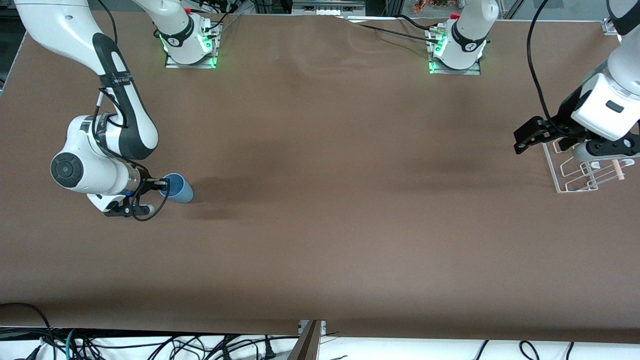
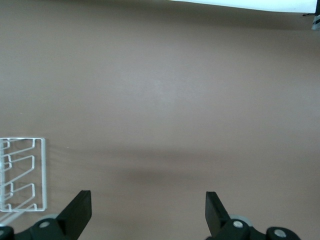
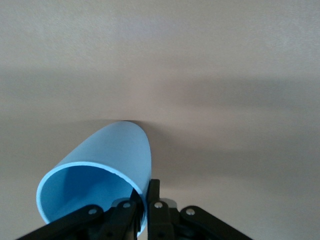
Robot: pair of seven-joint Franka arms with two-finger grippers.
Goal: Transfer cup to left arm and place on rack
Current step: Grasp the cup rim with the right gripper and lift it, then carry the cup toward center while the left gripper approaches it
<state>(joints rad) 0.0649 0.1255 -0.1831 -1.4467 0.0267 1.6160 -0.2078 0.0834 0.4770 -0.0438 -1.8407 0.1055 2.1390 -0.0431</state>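
Front view: my right gripper (image 1: 159,184) pinches cup (image 1: 178,188) rim, cup tilted, toward right arm's end of table (image 1: 320,200). My left gripper (image 1: 525,137) spread wide, waiting beside rack (image 1: 582,172).

Left wrist view: fingers (image 2: 80,210) apart, rack (image 2: 22,175) near them.

Right wrist view: cup (image 3: 100,175) wall clamped between my fingers (image 3: 152,192).

No legible writing.

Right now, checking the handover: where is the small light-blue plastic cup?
The small light-blue plastic cup is pinched by its rim in the right gripper, at the right arm's end of the table.
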